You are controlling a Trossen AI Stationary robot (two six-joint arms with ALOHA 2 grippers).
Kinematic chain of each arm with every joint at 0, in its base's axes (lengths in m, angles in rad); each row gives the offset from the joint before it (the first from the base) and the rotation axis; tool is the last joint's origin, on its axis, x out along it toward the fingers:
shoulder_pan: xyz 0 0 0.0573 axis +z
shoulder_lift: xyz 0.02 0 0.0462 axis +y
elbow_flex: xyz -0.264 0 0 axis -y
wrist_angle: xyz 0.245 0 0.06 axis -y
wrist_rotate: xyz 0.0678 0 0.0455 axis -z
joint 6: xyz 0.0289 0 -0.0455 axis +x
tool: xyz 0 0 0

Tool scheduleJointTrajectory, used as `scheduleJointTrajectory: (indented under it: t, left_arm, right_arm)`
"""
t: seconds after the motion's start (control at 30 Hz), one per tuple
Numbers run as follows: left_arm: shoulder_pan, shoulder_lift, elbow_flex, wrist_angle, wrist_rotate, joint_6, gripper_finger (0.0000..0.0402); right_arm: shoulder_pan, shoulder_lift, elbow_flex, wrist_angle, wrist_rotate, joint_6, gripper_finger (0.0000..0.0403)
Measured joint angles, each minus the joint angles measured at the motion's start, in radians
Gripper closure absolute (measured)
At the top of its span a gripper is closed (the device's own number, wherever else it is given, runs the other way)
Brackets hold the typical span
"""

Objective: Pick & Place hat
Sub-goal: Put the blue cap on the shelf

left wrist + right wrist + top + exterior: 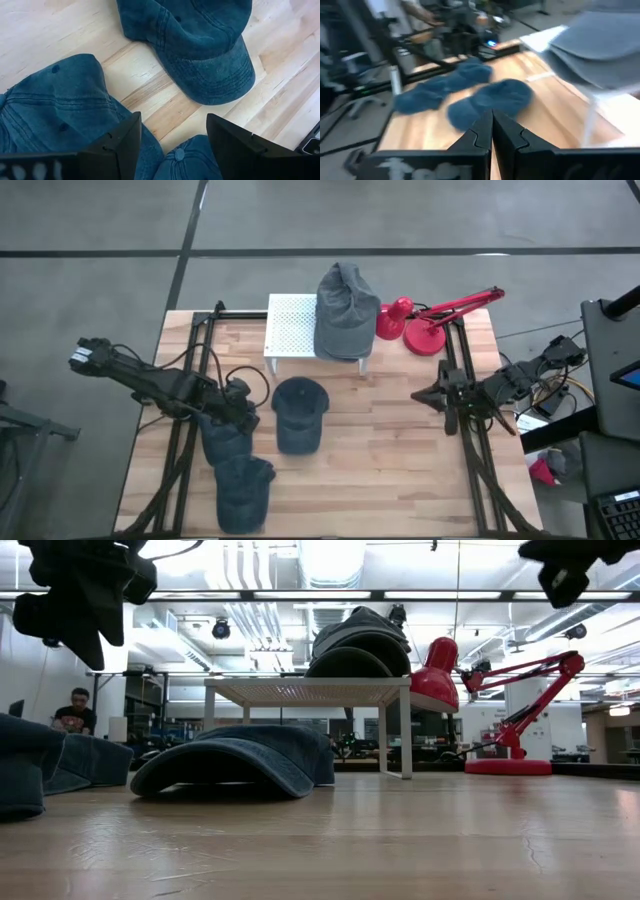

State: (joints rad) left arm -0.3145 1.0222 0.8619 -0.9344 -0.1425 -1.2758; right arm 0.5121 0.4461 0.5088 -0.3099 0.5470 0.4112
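Three dark blue denim caps lie crown-up on the wooden table: one in the middle [300, 415] [200, 45], one at the left [228, 438] [60, 110] and one toward the near edge [243, 492] [187, 160]. Grey hats [345, 310] are stacked on a white perforated stand [290, 330] at the far side. My left gripper [240, 406] [172, 145] hangs open, pointing steeply down, above the left cap and clear of it. My right gripper [422, 394] [492, 135] is shut and holds nothing, raised at the table's right side.
A red desk lamp [430, 320] stands at the far right beside the stand. Black frame rails [190, 380] run along the table's left and right sides. Bare wood [400, 470] lies at the near right. A person [75, 712] sits in the room beyond the table.
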Motion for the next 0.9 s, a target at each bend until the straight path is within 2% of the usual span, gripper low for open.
scheduleJointTrajectory:
  t: [0.13,0.27,0.57,0.77,0.9]
  left_arm:
    - [0.000,0.000,0.000,0.000,0.002,-0.015,0.0186]
    - [-0.001,0.000,0.000,-0.001,0.021,-0.041,0.0186]
    - [-0.001,0.000,0.000,-0.028,0.049,-0.065,0.0186]
    - [-0.001,0.000,0.000,-0.181,0.053,-0.260,0.0186]
    - [-0.001,0.001,0.000,-0.265,0.061,-0.401,0.0186]
  right_arm:
    - [0.000,-0.006,-0.066,0.165,-0.056,-0.100,0.0394]
    - [0.000,-0.050,-0.139,0.228,-0.062,-0.107,0.0394]
    - [0.000,-0.309,-0.252,0.274,-0.058,-0.148,0.0394]
    - [0.000,-0.443,-0.315,0.275,-0.057,-0.158,0.0394]
    - [0.000,-0.445,-0.347,0.289,-0.051,-0.153,0.0394]
